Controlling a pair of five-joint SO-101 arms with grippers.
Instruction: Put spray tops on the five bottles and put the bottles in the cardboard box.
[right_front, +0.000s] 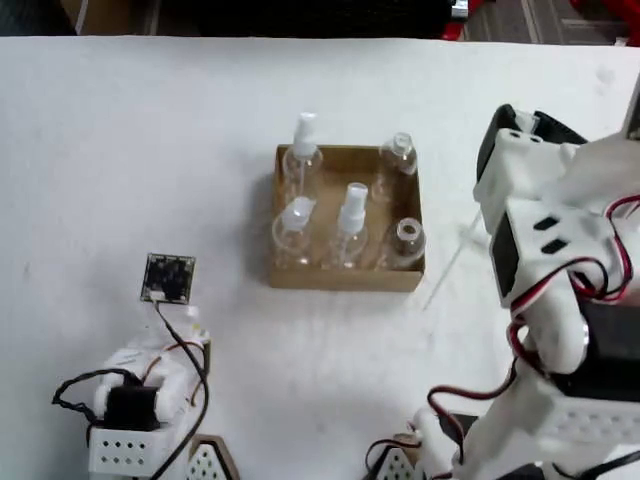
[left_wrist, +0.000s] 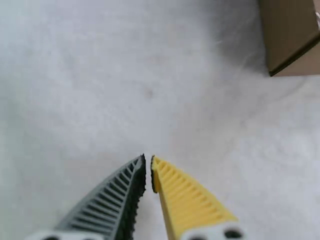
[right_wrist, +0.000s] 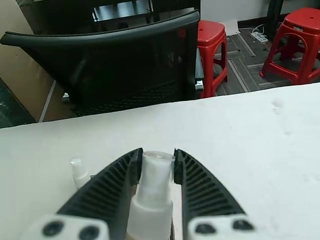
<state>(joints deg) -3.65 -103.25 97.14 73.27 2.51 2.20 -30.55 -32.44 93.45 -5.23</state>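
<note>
Right gripper (right_wrist: 157, 154): ribbed black fingers clamped on white cylindrical spray top (right_wrist: 151, 195). Left gripper (left_wrist: 148, 165) closed, empty, at box's 7 o'clock. Square cardboard box (right_front: 345, 277) holds five clear bottles (right_front: 350, 240); the two at its 3 o'clock side are uncapped.

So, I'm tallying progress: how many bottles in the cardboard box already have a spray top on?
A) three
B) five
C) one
A: in the cardboard box, three topped bottles stand beside two bare-necked bottles.
</note>
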